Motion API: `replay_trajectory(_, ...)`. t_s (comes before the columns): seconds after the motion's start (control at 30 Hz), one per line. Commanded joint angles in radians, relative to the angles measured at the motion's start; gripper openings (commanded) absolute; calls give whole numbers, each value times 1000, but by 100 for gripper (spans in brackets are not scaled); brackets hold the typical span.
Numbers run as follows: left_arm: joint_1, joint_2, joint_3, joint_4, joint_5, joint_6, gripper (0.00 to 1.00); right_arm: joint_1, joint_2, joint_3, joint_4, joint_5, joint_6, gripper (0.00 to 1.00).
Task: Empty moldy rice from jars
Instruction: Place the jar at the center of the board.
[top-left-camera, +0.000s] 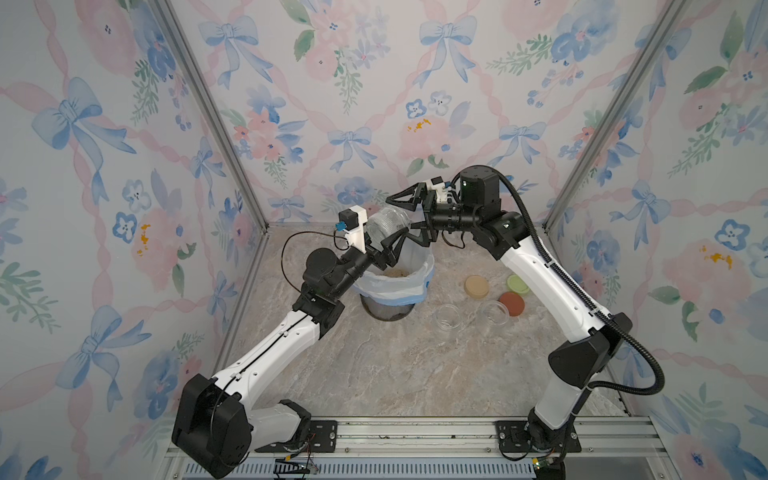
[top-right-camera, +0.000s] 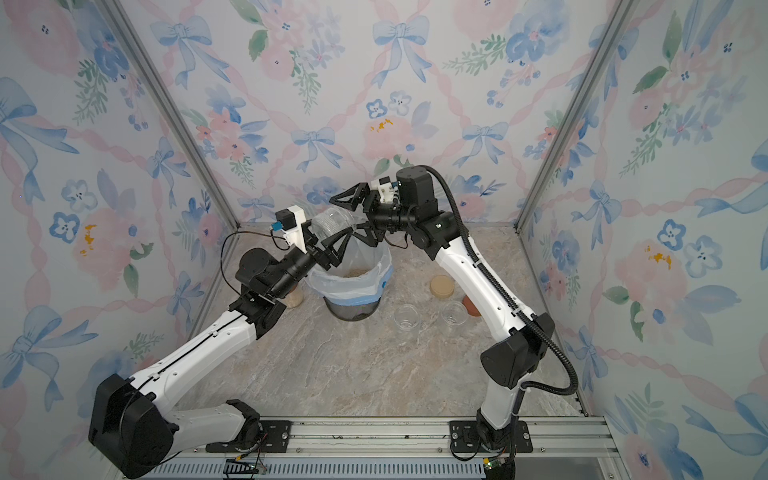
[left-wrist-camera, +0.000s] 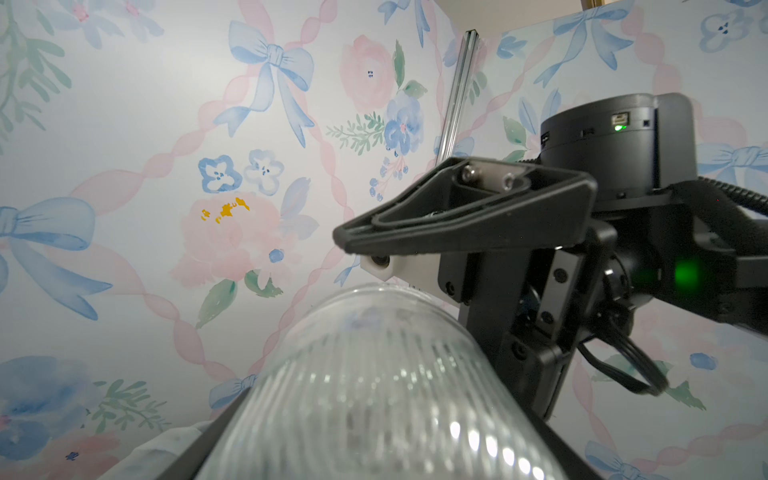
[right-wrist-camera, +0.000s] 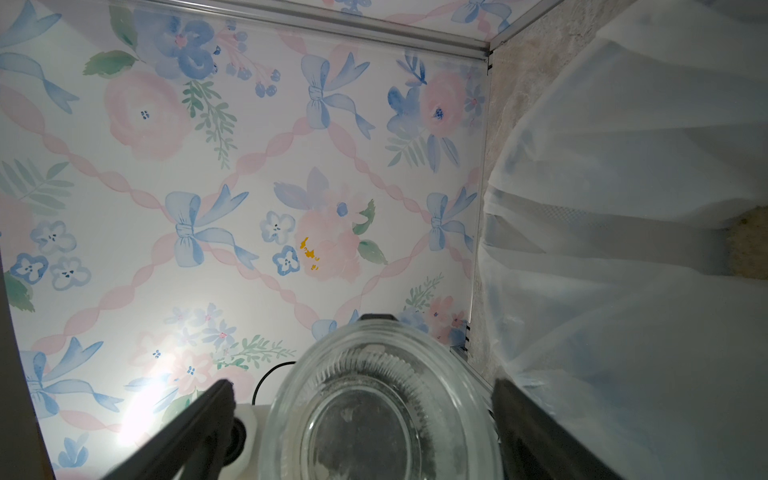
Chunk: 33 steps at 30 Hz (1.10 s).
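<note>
Left wrist view: grips ribbed clear glass jar (left-wrist-camera: 374, 395) with left gripper (top-left-camera: 387, 241), jaws clamped on its wall, tipped on its side above white-lined dark mesh bin (top-left-camera: 419, 291) so grains fall inside. Straddles jar's far end with right gripper (top-left-camera: 400, 214), jaws wide apart, apparently touching nothing, probably poised to take it over from left gripper. Shows moldy rice (top-left-camera: 399, 273) as tan heap within liner, held jar seemingly emptied. Parks two empty clear jars (top-left-camera: 449, 318) and three round lids (top-left-camera: 476, 286) well aside, clear of pouring.
</note>
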<state>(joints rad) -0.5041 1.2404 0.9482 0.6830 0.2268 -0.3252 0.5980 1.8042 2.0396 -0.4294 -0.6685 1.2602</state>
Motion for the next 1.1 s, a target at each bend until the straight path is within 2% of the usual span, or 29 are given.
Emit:
replay_trajectory(0.0,3,-4,24,82,16,-14,0,27,27,49,-43,-24,-24,97)
replay_trajectory(0.4,19,26,21,117,19,-33,0,40,37,51,0,-38,-6,100)
replay_trajectory(0.57,20,42,18,137,25,-49,0,46,48,55,19,-57,7,97)
replay_trajectory(0.8,20,48,17,149,34,-60,0,46,53,48,27,-68,9,85)
replay_trajectory(0.87,21,47,15,150,37,-64,0,46,54,47,26,-63,2,78)
replay_trajectory(0.9,20,47,13,151,38,-67,0,46,56,50,25,-65,1,70)
replay_trajectory(0.97,20,44,8,151,40,-68,0,47,61,56,24,-67,-7,51)
replay_trajectory(1.03,20,41,5,151,40,-72,0,47,67,64,20,-68,-14,23)
replay_trajectory(1.07,21,40,3,151,39,-72,0,48,69,70,16,-68,-17,13)
